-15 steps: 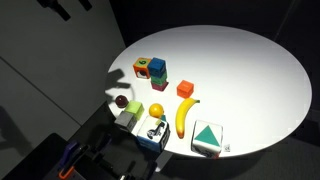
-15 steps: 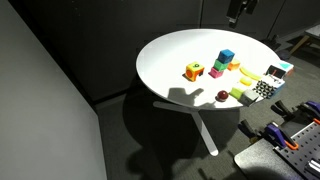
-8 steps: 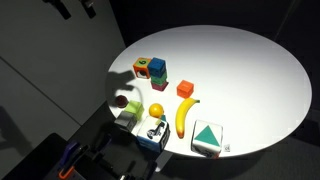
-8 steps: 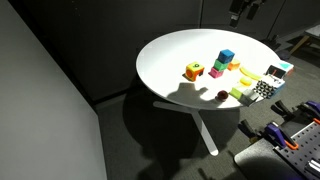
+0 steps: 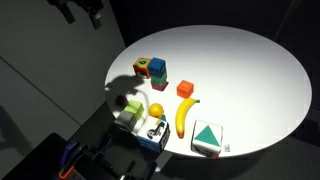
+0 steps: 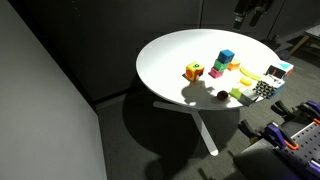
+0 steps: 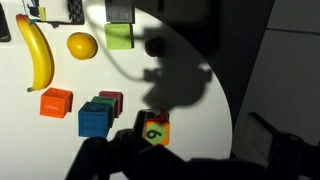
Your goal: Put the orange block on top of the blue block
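Observation:
The orange block [image 5: 185,89] sits on the white round table [image 5: 240,70], just beyond the banana's tip. It also shows in the wrist view [image 7: 56,102]. The blue block [image 5: 157,66], on top of a green block and a darker red cube, stands a short way from it, next to a yellow-orange marked cube [image 5: 143,67]. The blue block shows in the wrist view too [image 7: 95,118] and in an exterior view [image 6: 226,56]. My gripper [image 5: 82,16] hangs high above and beyond the table's edge, far from both blocks, open and empty. Its dark body fills the bottom of the wrist view.
A banana [image 5: 183,115], a yellow ball [image 5: 156,111], a dark red ball [image 5: 120,101], a green block [image 5: 128,119], a small patterned box [image 5: 152,131] and a white box with a green triangle [image 5: 207,138] lie along the near edge. The arm's shadow falls on that side.
My gripper has drifted a little toward the table, and its shadow has slid over the dark red ball. Nothing on the table has moved.

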### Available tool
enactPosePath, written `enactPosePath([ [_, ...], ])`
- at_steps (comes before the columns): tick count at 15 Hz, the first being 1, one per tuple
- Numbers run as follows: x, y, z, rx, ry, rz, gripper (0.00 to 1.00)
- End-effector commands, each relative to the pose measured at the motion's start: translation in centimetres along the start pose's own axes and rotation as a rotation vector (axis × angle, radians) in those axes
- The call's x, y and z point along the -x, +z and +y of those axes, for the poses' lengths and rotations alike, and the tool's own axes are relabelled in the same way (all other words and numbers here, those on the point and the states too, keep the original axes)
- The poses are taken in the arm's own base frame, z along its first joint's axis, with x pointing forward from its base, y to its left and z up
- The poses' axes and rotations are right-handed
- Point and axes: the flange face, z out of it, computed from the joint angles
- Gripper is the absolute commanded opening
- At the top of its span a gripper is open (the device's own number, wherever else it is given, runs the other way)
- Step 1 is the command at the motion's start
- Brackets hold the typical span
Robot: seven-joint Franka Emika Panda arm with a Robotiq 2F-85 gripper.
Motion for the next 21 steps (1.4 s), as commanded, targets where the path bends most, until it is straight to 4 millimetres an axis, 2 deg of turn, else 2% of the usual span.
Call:
enactPosePath([
  [1, 0.3, 0.7, 1.5, -0.001, 0.008, 0.005, 1.0],
  [8, 0.1, 2.7, 4.3, 0.08, 0.06, 0.026, 1.0],
  [17, 0.1, 3.0, 4.4, 0.069, 0.05, 0.012, 1.0],
  [21, -0.3, 3.2, 5.7, 0.069, 0.08, 0.0, 1.0],
])
